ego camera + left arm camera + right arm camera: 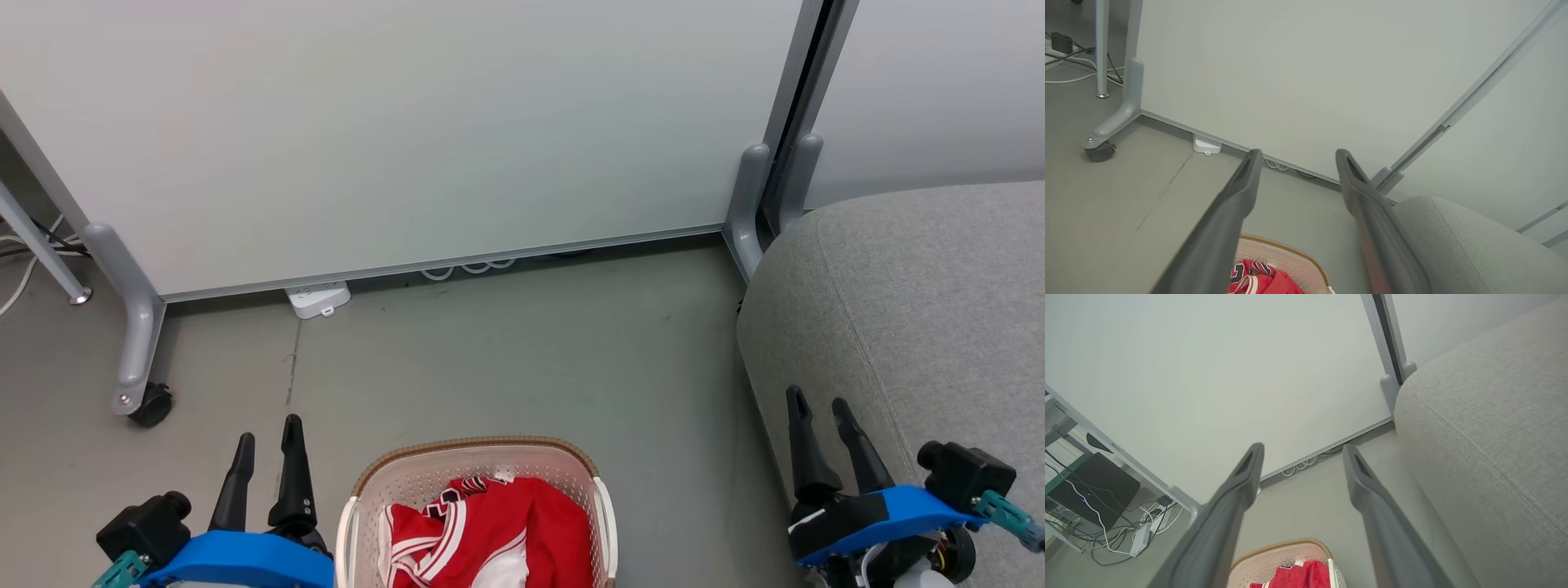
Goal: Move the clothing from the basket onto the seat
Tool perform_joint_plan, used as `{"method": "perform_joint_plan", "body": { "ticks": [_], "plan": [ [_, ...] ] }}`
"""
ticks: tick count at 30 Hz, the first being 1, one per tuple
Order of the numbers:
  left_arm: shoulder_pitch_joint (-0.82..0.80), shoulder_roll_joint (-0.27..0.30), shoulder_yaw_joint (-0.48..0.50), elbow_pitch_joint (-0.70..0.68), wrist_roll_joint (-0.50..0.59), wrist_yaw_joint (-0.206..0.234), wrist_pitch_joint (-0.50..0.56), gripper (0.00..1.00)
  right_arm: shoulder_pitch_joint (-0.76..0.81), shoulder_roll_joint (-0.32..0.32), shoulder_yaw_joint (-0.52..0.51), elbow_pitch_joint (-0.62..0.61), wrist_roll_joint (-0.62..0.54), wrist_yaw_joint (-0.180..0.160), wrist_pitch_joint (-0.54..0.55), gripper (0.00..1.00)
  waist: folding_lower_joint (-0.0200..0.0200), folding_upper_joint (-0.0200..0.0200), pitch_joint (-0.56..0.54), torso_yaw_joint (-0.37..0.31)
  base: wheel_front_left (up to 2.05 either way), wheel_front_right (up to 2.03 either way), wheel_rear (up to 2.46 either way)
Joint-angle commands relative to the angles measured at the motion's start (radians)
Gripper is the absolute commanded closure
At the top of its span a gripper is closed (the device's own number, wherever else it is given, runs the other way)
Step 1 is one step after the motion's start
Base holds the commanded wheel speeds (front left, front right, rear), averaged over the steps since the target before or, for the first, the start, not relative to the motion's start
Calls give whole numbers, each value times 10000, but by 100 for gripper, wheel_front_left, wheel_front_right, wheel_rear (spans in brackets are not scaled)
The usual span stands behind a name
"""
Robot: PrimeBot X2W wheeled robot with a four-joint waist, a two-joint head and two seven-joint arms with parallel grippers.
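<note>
Here, basket (416, 483), floor (678, 457) between — seat (898, 310)

Basket (408, 486): perforated cream plastic, woven-look brown rim. Clothing (506, 531): smooth red-and-white jersey cloth. Seat (914, 310), 3 o'clock: matt grey coarse-weave fabric. Floor (506, 351): smooth, matt grey.

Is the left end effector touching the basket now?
Apart. The head view shows bare floor between the left end effector and the basket. Its fingers stand open and empty.
</note>
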Motion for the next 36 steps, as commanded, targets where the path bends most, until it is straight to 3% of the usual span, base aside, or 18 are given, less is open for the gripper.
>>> {"method": "perform_joint_plan", "body": {
  "ticks": [1, 36],
  "plan": [
    [-232, 78, -28, -43, 309, 4, -105, 0, -217, -33, 18, -125, -360, 0, -96, 0, 0, 0, -3, 6, 0, 0, 0],
    [-343, 105, -455, 188, 2946, 122, -861, 0, -277, -44, 158, -100, -3381, -1, -682, 0, 0, 0, 36, 13, 0, 0, 0]
  ]
}}
